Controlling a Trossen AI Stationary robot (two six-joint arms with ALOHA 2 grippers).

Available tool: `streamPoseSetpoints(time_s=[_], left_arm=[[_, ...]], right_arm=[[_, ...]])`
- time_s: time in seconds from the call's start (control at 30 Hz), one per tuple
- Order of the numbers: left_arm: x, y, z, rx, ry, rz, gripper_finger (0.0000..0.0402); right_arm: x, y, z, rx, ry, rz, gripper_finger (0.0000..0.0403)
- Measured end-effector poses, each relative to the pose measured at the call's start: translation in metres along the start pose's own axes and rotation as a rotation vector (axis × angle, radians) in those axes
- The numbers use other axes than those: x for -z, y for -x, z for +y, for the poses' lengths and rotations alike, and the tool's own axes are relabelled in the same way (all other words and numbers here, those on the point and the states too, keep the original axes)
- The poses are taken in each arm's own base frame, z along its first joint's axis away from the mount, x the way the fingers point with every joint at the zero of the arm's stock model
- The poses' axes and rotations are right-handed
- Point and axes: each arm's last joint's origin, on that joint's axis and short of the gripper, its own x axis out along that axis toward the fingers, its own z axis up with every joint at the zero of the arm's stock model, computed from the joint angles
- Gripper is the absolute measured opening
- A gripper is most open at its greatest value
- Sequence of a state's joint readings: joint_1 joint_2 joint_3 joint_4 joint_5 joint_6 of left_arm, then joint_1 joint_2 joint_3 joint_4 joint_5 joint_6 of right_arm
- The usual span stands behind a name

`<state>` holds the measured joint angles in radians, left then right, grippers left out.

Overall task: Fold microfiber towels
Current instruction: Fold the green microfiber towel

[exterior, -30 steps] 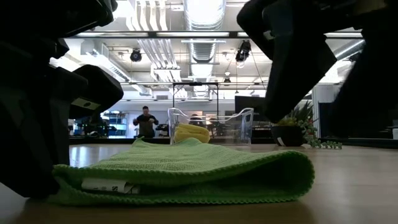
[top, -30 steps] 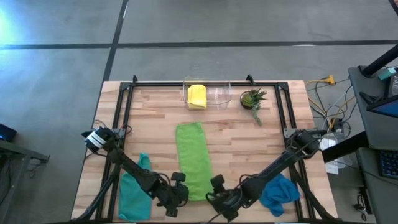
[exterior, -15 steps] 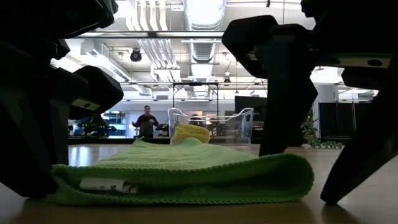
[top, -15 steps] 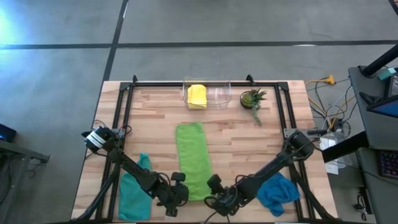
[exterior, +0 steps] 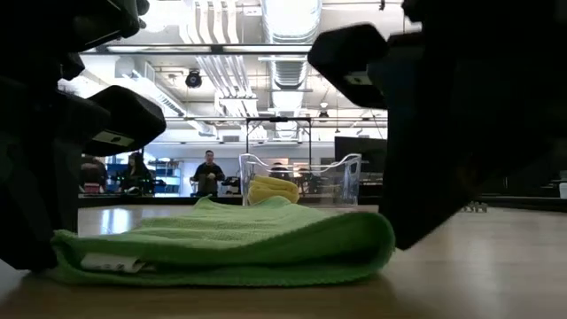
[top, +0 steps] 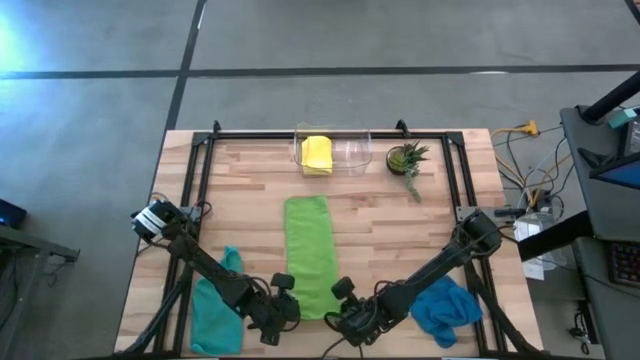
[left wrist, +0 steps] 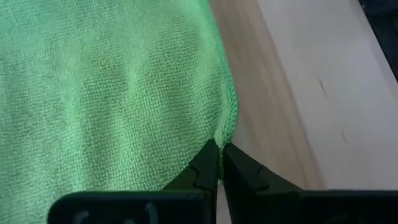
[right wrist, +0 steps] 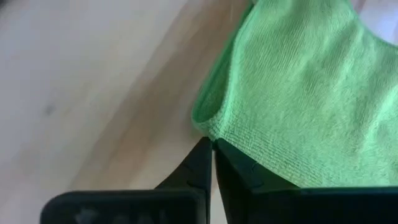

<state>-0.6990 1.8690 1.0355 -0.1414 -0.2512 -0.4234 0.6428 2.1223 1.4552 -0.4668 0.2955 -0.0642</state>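
The lime green towel (top: 310, 255) lies folded into a long strip down the table's middle, flat on the wood. My left gripper (top: 284, 302) is at its near left corner and my right gripper (top: 341, 300) at its near right corner, both low at the table and shut on the towel's edge. The yellow towel (top: 316, 152) lies folded in a clear bin at the far edge. The teal towel (top: 214, 305) lies at the near left and the blue towel (top: 446, 306) crumpled at the near right. My left gripper pinches the lime green towel's hemmed side edge (left wrist: 229, 127) between its two fingertips, near the near left corner. The fingers come in low from the near left. The towel lies on the table. My right gripper pinches the towel's folded side edge (right wrist: 205, 124) at the near right corner between its two fingertips. The fingers come in low from the near right. The towel lies on the table, its layers bulging a little beside the tips.
A small potted plant (top: 407, 158) stands at the far right beside the clear bin (top: 350, 152). A black frame (top: 200, 160) runs along the table's sides and far edge. Bare wood (top: 420, 230) lies on both sides of the green strip.
My right gripper has gone toward the table's left edge, up to the green towel's near right corner. The towel's near end has been drawn in narrower and has shifted a little toward the left. The rest of the strip has stayed where it was.
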Motion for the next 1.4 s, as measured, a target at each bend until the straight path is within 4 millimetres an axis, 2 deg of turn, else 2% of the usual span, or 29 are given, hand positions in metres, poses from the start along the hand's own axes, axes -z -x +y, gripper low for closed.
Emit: streamPoseSetpoints(time_s=[0.27,0.57,0.77,0.93,1.2,1.4], left_arm=[[-0.001,0.003,0.003,-0.016,-0.008,-0.001,0.0],[-0.004,0.008,0.003,-0.009,-0.004,-0.01,0.0],[-0.01,0.03,0.005,0.054,0.004,-0.031,0.0],[-0.013,0.048,0.005,0.172,0.008,-0.027,0.0],[-0.01,0.068,0.012,0.196,0.007,-0.054,0.0],[-0.01,0.094,0.019,0.282,0.03,-0.17,0.0]], right_arm=[[-0.011,0.006,-0.004,0.007,-0.06,-0.039,0.0009],[-0.012,0.007,-0.003,-0.021,-0.097,-0.039,0.0009],[-0.018,0.011,-0.004,-0.071,-0.187,-0.061,0.0009],[-0.027,0.017,-0.006,-0.123,-0.295,-0.086,0.0009],[-0.042,0.028,-0.012,-0.14,-0.445,-0.136,0.0009],[-0.054,0.038,-0.016,-0.152,-0.51,-0.179,0.0009]])
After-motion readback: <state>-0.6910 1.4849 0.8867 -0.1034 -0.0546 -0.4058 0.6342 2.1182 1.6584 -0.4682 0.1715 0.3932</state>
